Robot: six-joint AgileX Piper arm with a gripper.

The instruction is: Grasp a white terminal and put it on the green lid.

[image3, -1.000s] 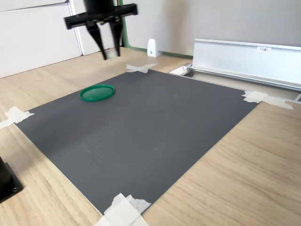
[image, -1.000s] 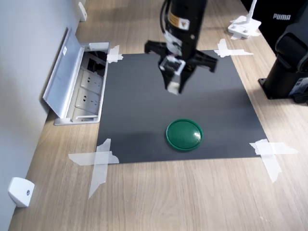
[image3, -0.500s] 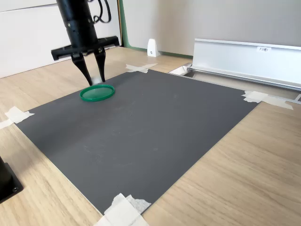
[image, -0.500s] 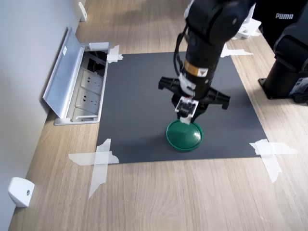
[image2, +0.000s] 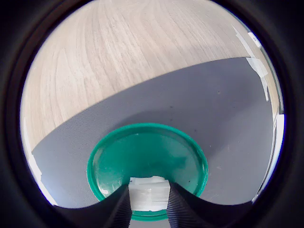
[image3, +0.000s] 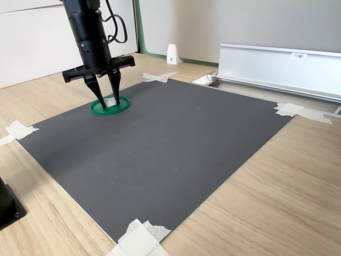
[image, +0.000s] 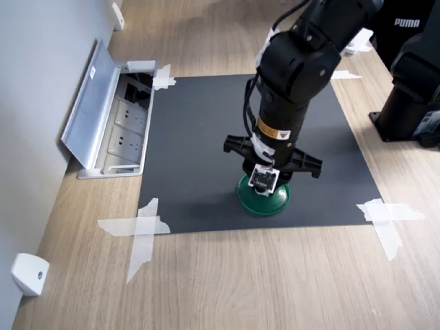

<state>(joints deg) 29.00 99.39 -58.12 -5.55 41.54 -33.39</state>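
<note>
The green lid (image: 280, 199) lies on the black mat (image: 192, 137) near its front edge in the first exterior view. My gripper (image: 264, 184) points straight down over it, fingertips low inside the rim. In the wrist view the gripper (image2: 149, 189) is shut on the white terminal (image2: 149, 197), a small white block held between both dark fingers (image2: 118, 209) just over the green lid (image2: 147, 152), near its rim. In the second exterior view the gripper (image3: 108, 101) stands in the green lid (image3: 122, 105) with the white terminal (image3: 111, 100) between its tips.
An open socket box with a raised metal flap (image: 103, 117) (image3: 277, 64) borders the mat. A white wedge piece (image: 29, 273) (image3: 172, 54) sits by the wall. Tape strips (image: 141, 227) hold the mat's corners. A black device (image: 412, 89) stands at the first exterior view's right.
The arm has come down from high above the mat's middle to the green lid, carrying the white terminal. Its fingertips now sit within the lid's rim.
</note>
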